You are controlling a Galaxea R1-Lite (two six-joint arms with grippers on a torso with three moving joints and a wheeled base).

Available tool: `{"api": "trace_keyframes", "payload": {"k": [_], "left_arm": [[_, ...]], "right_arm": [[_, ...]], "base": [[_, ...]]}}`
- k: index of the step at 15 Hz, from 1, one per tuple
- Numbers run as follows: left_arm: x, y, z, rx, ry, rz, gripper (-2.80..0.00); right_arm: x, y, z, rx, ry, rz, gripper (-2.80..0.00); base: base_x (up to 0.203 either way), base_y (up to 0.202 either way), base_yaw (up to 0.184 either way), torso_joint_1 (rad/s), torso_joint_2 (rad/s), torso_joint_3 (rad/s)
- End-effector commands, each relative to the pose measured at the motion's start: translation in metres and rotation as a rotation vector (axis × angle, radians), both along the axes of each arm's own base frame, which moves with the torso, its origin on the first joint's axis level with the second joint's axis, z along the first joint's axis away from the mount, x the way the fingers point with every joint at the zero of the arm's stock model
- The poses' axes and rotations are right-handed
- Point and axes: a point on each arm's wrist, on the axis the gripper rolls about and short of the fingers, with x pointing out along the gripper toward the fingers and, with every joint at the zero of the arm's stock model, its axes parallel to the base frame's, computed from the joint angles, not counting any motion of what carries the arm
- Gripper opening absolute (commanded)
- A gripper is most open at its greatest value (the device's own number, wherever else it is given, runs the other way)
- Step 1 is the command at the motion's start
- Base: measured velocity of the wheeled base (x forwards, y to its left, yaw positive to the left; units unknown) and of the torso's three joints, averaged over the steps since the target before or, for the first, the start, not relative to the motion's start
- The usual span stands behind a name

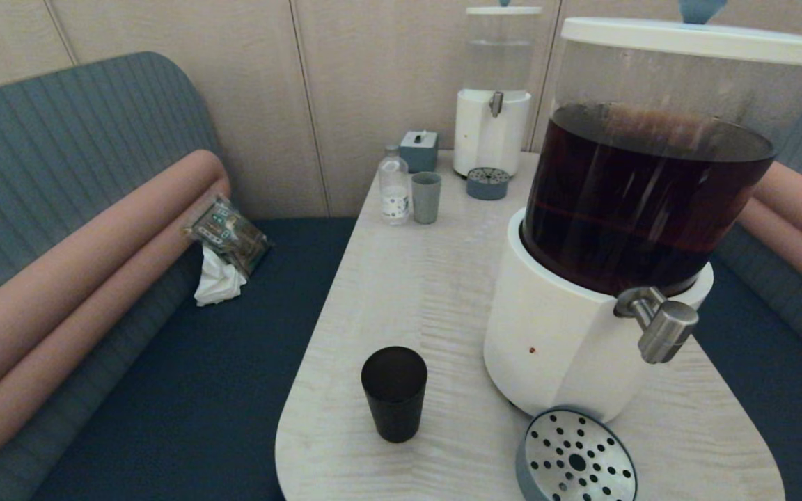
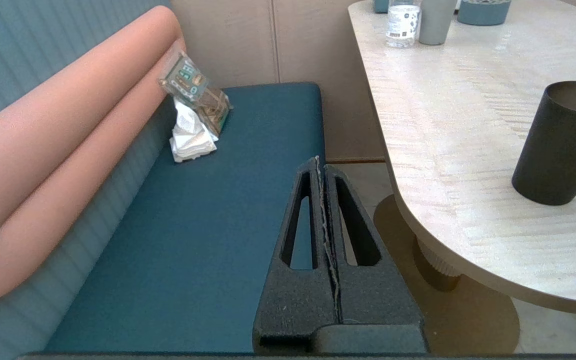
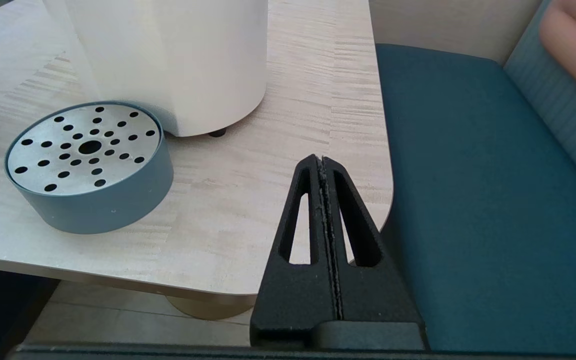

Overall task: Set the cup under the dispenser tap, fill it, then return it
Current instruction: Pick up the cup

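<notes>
The small matte black cup (image 1: 394, 393) (image 2: 563, 145) stands upright near the table's front left edge, empty as far as I can see. To its right rises the big dispenser (image 1: 624, 229) with dark brown drink, its white base (image 3: 168, 60) showing in the right wrist view. The brushed-steel tap (image 1: 658, 323) juts out over a round perforated drip tray (image 1: 576, 459) (image 3: 88, 165). My left gripper (image 2: 320, 162) hangs shut and empty below the table's left edge, off to the cup's left. My right gripper (image 3: 320, 160) is shut and empty at the table's front right corner.
At the table's (image 1: 429, 278) far end stand a small white dispenser (image 1: 495, 111), its drip tray (image 1: 488, 183), a grey-blue cup (image 1: 426, 197), a clear bottle (image 1: 394, 186) and a tissue box (image 1: 419, 149). A snack packet and tissue (image 1: 223, 247) lie on the left bench.
</notes>
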Motion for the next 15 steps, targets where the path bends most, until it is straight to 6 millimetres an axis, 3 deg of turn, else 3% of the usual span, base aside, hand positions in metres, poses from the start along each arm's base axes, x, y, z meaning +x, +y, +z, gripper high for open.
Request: {"api": "trace_keyframes", "payload": {"k": [1,15], "left_arm": [[0.0034,0.0000,-0.0111,0.001,0.039,0.000,-2.80],[0.0034,0.0000,-0.0112,0.018,0.040,0.001,-2.80]], "right_arm": [[0.0007,0.0000,-0.0025,0.000,0.008,0.000,-2.80],[0.0007,0.0000,-0.0025,0.000,0.008,0.000,-2.80]], "base": [[0.000,0.000,0.000,0.000,0.00,0.000],[0.000,0.000,0.000,0.000,0.00,0.000]]}}
